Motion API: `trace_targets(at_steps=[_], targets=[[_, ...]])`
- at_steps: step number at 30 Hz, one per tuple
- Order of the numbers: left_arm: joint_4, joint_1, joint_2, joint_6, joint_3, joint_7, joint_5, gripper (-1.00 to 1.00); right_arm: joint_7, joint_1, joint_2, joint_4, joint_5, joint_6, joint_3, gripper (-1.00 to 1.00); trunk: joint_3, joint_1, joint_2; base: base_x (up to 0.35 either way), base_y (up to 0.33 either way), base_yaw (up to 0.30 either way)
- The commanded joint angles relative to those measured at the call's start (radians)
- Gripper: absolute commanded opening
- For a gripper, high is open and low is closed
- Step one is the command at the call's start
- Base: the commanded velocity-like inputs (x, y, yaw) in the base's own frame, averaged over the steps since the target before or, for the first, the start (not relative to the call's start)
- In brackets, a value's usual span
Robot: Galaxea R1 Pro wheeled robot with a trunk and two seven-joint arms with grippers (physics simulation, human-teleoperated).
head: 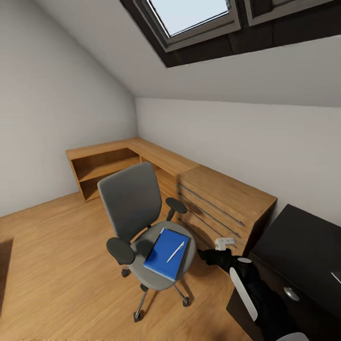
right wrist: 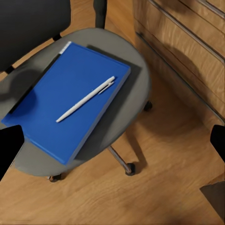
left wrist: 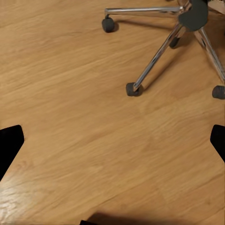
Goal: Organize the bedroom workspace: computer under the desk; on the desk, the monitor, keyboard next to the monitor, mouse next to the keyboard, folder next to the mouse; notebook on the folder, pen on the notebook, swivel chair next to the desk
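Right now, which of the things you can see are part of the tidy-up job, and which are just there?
Part of the job:
swivel chair
blue folder on its seat
pen lying on the folder
black desk

Just there:
light-wood dresser with drawers
low wooden shelf unit
skylight

A light-wood dresser (head: 222, 201) with long horizontal drawer pulls stands at about three o'clock from centre, against the white wall (head: 246, 137). A low wooden shelf unit (head: 106, 163) runs from it toward ten o'clock, turning the corner with open compartments. A skylight (head: 189, 16) sits at twelve o'clock in the sloped ceiling. Wood plank flooring (head: 52, 265) spreads across seven o'clock.
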State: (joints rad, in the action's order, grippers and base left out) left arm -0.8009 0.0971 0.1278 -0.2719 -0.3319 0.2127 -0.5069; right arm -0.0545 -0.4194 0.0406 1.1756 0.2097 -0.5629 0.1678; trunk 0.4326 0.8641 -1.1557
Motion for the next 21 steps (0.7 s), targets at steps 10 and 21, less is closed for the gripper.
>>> trace_targets(at_steps=[10,21], targets=[[-0.001,0.000,0.002,-0.003,-0.009,0.008,-0.009,1.00,-0.001,0.001,-0.001,0.001,0.002,-0.005,0.002,1.00,0.001,0.000,-0.001,0.000,0.000,0.264],[0.001,0.000,0.002,0.000,-0.009,0.008,-0.010,1.00,0.000,0.004,-0.001,0.004,0.002,-0.005,0.001,1.00,0.001,0.000,-0.001,0.000,0.000,0.272]])
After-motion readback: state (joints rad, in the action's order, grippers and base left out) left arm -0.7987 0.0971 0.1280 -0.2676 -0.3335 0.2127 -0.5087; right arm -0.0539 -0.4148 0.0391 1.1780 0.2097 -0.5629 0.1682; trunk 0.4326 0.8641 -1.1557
